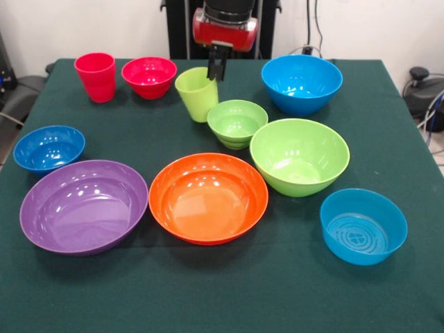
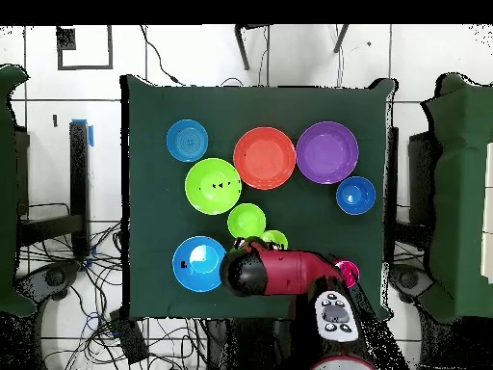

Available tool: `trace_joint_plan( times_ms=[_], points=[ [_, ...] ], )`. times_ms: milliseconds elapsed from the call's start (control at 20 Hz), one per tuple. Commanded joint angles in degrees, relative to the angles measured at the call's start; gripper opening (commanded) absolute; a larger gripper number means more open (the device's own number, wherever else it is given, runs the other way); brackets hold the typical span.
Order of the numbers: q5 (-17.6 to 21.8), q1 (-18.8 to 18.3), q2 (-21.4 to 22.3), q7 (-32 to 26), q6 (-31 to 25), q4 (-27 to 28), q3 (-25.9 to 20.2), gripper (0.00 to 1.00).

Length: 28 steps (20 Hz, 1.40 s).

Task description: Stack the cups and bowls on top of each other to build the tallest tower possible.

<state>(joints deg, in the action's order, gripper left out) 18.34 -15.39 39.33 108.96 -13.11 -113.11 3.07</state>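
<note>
The lime-green tumbler (image 1: 197,94) hangs tilted at the table's far middle; a sliver of it shows in the overhead view (image 2: 276,237). My gripper (image 1: 217,69) holds it by its right rim, jaws close together and pinching the wall. The red tumbler (image 1: 95,76) and the small red bowl (image 1: 148,76) stand at the far left. The small dark-blue bowl (image 1: 48,147) is at the left edge. The teal-blue bowl (image 1: 363,225) sits at the near right. No tower stands. In the overhead view the arm (image 2: 279,272) hides the gripper and the red bowl.
A small ribbed lime bowl (image 1: 236,123) sits just right of the green tumbler. A large lime bowl (image 1: 299,155), an orange bowl (image 1: 208,197) and a purple bowl (image 1: 84,205) fill the middle and near left. A large blue bowl (image 1: 301,83) stands at the far right.
</note>
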Motion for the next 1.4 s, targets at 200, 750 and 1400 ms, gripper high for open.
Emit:
trace_joint_plan(
  times_ms=[200,750,1400],
  points=[
    [-5.1,2.0,7.6,0.6,-20.8,7.3,-6.1,0.0],
    [-10.7,4.0,5.3,4.7,-26.8,15.1,-8.1,0.0],
    [-15.8,10.1,-3.1,9.0,-30.9,30.2,-5.2,0.0]
  ],
)
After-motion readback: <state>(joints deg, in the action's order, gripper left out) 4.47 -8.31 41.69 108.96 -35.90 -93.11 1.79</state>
